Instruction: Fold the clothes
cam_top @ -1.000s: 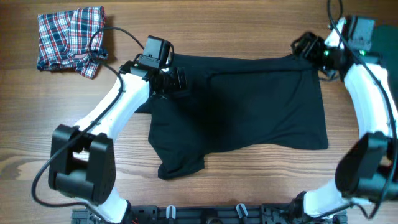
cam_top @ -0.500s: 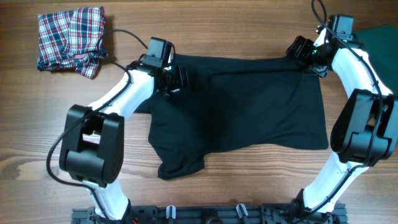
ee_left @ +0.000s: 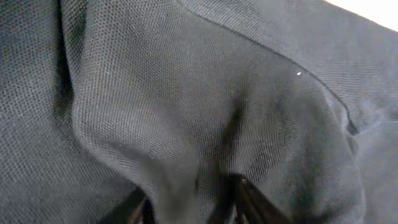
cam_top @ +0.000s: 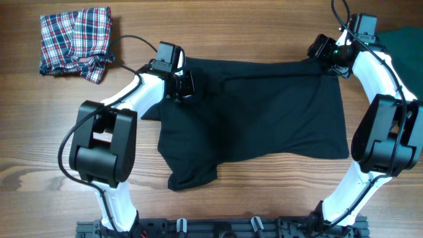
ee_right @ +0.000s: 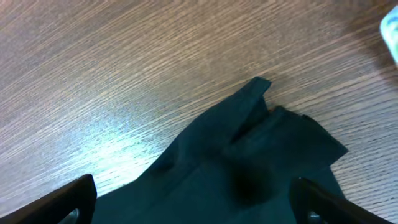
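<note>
A large black shirt (cam_top: 264, 112) lies spread across the middle of the table, with a crumpled lobe at its lower left. My left gripper (cam_top: 185, 84) sits at the shirt's upper left corner. In the left wrist view a raised ridge of the black fabric (ee_left: 186, 93) runs down between the fingers, and the left gripper (ee_left: 194, 208) is closing on it. My right gripper (cam_top: 324, 53) hovers at the upper right corner. It stands wide open in the right wrist view (ee_right: 196, 205), with the shirt's corner (ee_right: 249, 162) below and between its fingers.
A red-blue-white plaid garment (cam_top: 74, 41) lies bunched at the back left. A dark green garment (cam_top: 406, 36) shows at the right edge behind the right arm. Bare wooden table (cam_top: 39, 132) surrounds the shirt.
The left jaws have narrowed onto a fold of the black shirt. The right arm swung in to the shirt's upper right corner and has come down there, still open.
</note>
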`<act>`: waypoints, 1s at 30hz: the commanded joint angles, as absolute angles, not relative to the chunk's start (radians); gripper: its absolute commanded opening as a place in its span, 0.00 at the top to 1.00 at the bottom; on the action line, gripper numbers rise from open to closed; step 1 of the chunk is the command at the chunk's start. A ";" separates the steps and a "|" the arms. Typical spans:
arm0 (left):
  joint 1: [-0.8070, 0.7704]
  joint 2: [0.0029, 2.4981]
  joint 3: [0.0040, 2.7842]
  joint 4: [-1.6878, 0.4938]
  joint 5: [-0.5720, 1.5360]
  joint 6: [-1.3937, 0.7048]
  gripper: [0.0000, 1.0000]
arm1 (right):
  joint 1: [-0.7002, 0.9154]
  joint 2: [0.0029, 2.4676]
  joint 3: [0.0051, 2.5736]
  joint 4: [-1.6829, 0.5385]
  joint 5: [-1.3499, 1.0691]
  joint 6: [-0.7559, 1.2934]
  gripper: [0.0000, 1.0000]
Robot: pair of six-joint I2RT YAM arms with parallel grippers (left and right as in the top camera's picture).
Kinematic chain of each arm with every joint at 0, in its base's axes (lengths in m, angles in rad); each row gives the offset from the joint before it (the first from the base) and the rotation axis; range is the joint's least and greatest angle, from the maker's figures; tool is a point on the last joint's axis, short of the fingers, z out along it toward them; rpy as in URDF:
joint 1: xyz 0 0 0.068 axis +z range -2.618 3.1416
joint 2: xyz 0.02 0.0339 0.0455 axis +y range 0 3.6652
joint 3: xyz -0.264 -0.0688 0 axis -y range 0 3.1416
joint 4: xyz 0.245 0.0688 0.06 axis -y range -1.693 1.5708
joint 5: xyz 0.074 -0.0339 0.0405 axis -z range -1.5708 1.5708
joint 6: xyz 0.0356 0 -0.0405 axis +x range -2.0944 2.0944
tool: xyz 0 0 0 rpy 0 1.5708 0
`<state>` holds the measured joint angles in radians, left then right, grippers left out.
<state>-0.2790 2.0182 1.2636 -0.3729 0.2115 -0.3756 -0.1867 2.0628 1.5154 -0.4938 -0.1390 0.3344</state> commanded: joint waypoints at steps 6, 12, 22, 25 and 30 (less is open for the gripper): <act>-0.276 2.041 1.272 -0.366 0.263 -0.370 0.74 | -0.190 2.142 1.530 -0.485 -0.107 0.317 0.00; -0.276 2.041 1.272 -0.366 0.266 -0.370 0.90 | -0.190 2.185 1.531 -0.452 -0.166 0.286 0.00; -0.276 2.041 1.272 -0.371 0.266 -0.370 0.96 | -0.190 2.185 1.531 -0.426 -0.165 0.227 0.18; -0.276 2.041 1.272 -0.373 0.266 -0.370 0.96 | -0.190 2.183 1.532 -0.419 -0.165 0.210 0.16; -0.276 2.041 1.272 -0.374 0.266 -0.370 0.96 | -0.190 2.178 1.564 -0.414 -0.094 0.128 0.09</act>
<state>-0.2790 2.0254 1.2636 -0.3698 0.2466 -0.3756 -0.1867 2.1605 1.5188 -0.4244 -0.1482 0.1925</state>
